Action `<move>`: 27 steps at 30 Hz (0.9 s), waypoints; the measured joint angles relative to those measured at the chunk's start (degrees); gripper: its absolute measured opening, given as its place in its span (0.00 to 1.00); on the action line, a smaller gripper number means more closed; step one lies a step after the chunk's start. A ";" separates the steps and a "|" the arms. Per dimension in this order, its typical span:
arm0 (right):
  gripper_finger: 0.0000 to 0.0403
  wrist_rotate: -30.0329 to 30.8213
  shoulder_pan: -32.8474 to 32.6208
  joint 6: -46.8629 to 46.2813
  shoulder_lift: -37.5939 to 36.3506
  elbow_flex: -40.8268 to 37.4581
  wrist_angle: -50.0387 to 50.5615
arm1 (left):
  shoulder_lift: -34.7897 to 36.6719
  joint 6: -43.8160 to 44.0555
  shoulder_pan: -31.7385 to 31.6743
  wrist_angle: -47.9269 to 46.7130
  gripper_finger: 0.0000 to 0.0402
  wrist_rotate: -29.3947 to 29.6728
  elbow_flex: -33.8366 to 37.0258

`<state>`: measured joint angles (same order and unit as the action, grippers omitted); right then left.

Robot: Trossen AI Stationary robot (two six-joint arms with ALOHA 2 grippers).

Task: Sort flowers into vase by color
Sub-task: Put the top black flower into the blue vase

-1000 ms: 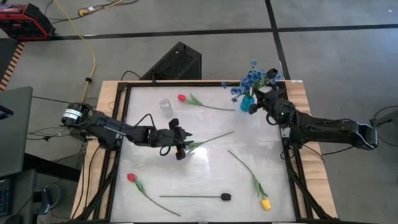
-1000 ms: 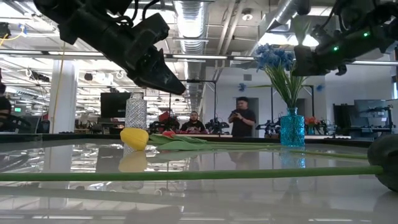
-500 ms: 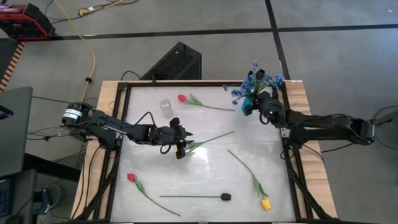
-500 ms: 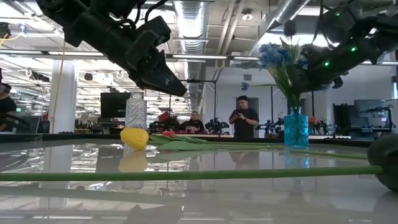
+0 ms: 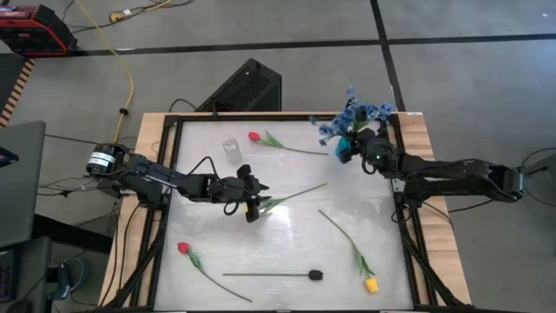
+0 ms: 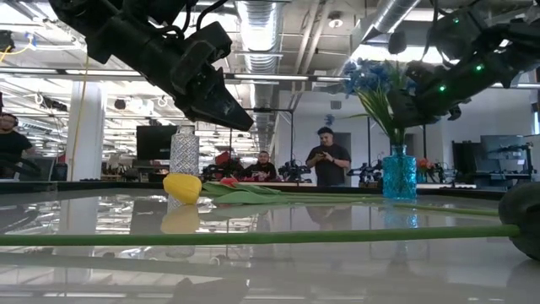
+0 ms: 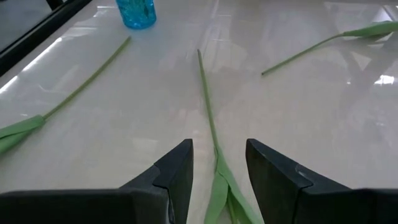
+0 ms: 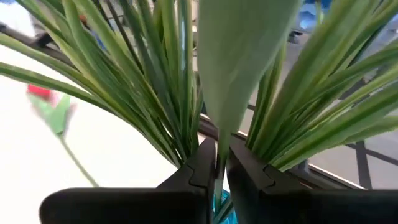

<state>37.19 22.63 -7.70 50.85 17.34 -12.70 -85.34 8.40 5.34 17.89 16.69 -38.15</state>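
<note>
A yellow tulip (image 5: 287,196) lies mid-table, its bud (image 6: 183,187) resting on the surface. My left gripper (image 7: 217,165) is open and hovers just above it (image 5: 252,209), one finger on each side of the stem and leaves without touching. The blue vase (image 5: 345,148) stands at the far right and holds blue sprigs (image 5: 352,113), which lean over its rim. My right gripper (image 5: 356,146) is shut among their stems just above the vase (image 6: 398,173). A clear vase (image 5: 230,149) stands at the far left. My right gripper pinches the green stem of a black-headed flower between its two fingers, low down, just above the vase mouth. It comes slanting from the table's right. The flower stands tilted, its lower end in the blue vase and its head (image 6: 371,76) above.
A red tulip (image 5: 254,136) lies at the far edge and another (image 5: 183,248) near left. A black-headed flower (image 5: 315,275) lies along the near edge, and a second yellow tulip (image 5: 371,284) lies near right. People stand in the room beyond.
My right gripper has come down and toward the table's left onto the sprig stems at the blue vase. The blue sprigs have swayed and now lean more to the left.
</note>
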 joint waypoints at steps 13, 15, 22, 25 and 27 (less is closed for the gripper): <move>0.20 -2.89 -0.02 0.18 0.02 2.27 4.51 | 0.00 0.30 0.00 -0.46 0.34 0.04 0.00; 0.24 -2.97 -0.02 -0.15 0.01 4.37 8.55 | 0.00 0.31 0.00 -0.46 0.34 0.06 0.00; 0.39 -5.46 -0.02 -2.83 0.00 13.09 28.31 | 0.00 0.26 0.00 -1.58 0.34 0.09 0.00; 0.42 -9.20 -0.08 -4.33 0.02 16.41 34.70 | 0.02 0.25 0.00 -3.08 0.34 0.10 0.00; 0.43 -12.03 -0.10 -4.99 0.02 18.50 37.81 | 0.02 0.24 0.00 -4.02 0.34 0.11 0.00</move>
<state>25.15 22.52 -12.68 50.87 35.85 25.10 -85.32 8.64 5.34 13.87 16.80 -38.15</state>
